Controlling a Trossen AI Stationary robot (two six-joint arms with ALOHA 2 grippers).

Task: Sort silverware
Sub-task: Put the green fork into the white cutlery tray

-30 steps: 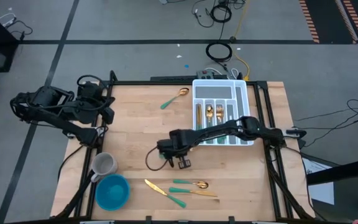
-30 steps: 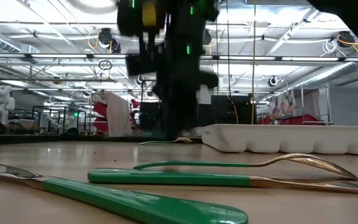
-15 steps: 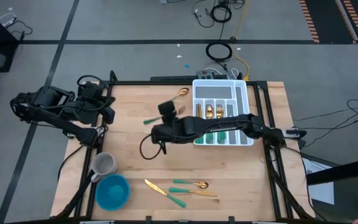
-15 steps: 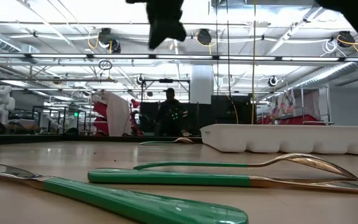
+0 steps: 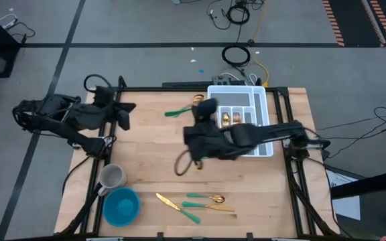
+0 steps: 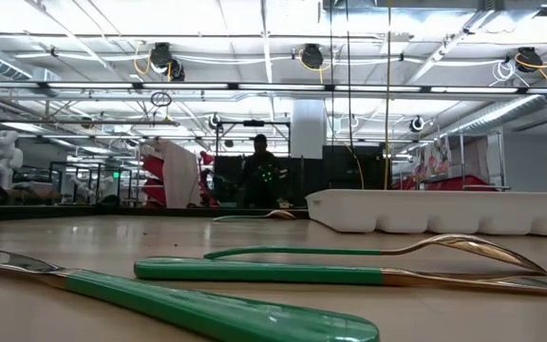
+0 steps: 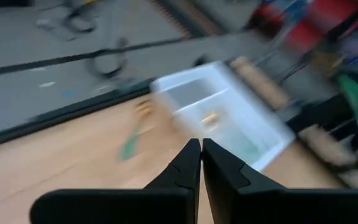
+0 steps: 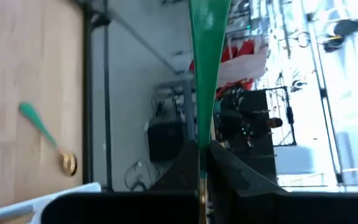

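Note:
My right gripper [image 5: 201, 112] hangs above the table just left of the white tray [image 5: 260, 100] and is shut on one teal-handled piece of silverware [image 8: 207, 56]; whether it is a fork, a knife or a spoon is hidden. A spoon [image 5: 179, 110] [image 8: 42, 132] lies flat on the table near the tray. Three more pieces [image 5: 196, 202] [image 6: 254, 271] lie flat near the near edge. Several pieces [image 5: 228, 120] lie in the tray's compartments. My left gripper [image 5: 129, 110] [image 7: 200, 144] is shut and empty, near the table's far-left corner. My right gripper pinches the piece between its two fingers where the teal handle meets the gold neck [image 8: 199, 177]. The fingers lie along it, and the handle [image 8: 209, 37] sticks out straight past the fingertips. The piece is lifted clear of the table; its head is hidden behind the fingers.
A grey mug [image 5: 112, 176] and a blue bowl [image 5: 120, 205] stand at the near-left corner. Bare wood [image 5: 146, 147] spreads across the middle of the table. A black frame rail [image 5: 179, 88] runs along the far edge. The tray [image 7: 225, 109] also shows in the left wrist view.
My right gripper has risen from the middle of the table with the teal-handled piece, leaving the low view. My left gripper has swung toward the table's right.

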